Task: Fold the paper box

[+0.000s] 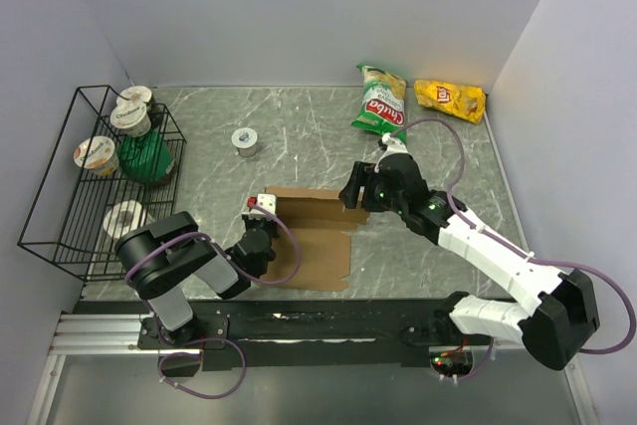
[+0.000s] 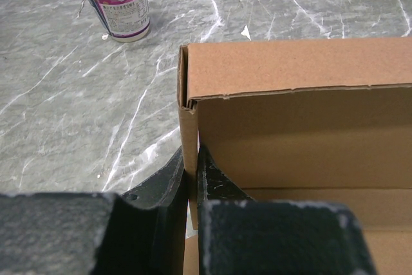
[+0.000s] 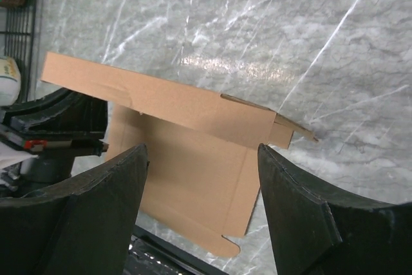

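The paper box (image 1: 317,238) is brown cardboard, lying part-folded near the table's front middle with its far wall and left wall raised. My left gripper (image 1: 261,231) is shut on the box's upright left wall; in the left wrist view its fingers (image 2: 168,181) pinch that thin wall at the far left corner of the box (image 2: 296,127). My right gripper (image 1: 355,196) hovers open over the box's far right corner. In the right wrist view the box (image 3: 161,98) lies below, with the right gripper (image 3: 201,152) wide open and nothing between its fingers.
A black wire basket (image 1: 60,206) with several cups stands at the left. A yogurt cup (image 1: 245,140) (image 2: 118,1) sits on the marble beyond the box. A green snack bag (image 1: 381,102) and a yellow one (image 1: 450,99) lie at the back right.
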You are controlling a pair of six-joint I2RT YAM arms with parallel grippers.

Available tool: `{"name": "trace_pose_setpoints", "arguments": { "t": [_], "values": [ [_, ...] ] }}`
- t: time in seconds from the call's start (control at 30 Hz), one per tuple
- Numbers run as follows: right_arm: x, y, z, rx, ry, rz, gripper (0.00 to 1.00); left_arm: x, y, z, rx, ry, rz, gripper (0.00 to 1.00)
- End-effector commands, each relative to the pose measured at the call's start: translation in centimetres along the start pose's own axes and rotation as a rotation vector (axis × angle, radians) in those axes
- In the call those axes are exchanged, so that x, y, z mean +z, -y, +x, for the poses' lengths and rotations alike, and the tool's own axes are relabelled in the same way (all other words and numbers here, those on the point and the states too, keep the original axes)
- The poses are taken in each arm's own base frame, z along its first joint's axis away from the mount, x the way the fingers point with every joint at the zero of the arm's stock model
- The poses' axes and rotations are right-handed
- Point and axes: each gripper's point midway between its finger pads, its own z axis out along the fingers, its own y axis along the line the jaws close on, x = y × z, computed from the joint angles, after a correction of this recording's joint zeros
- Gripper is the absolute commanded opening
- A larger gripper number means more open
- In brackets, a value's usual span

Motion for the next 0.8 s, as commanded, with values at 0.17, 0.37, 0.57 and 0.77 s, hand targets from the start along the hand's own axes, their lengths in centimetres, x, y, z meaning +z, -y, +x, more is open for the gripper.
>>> {"name": "trace_pose_setpoints", "arguments": {
  "t": [0.17, 0.37, 0.57, 0.77],
  "values": [
    [-0.4, -1.5, -3.3, -0.039, 0.052, -0.01, 0.75, 0.2, 0.3, -0.7, 0.008, 0.024, -0.012, 0.12],
    [0.7, -0.9, -2.3, -0.038, 0.002, 0.026, 0.74, 0.3, 0.3, -0.9, 0.009, 0.027, -0.014, 0.12],
    [1.4, 0.0, -1.1, -0.031, -0.013, 0.043, 0.73, 0.2, 0.3, -0.9, 0.007, 0.029, -0.012, 0.12],
    [1.9, 0.2, -1.5, -0.043, -0.011, 0.058, 0.72, 0.2, 0.4, -0.8, 0.01, 0.03, -0.012, 0.12]
  ]
}}
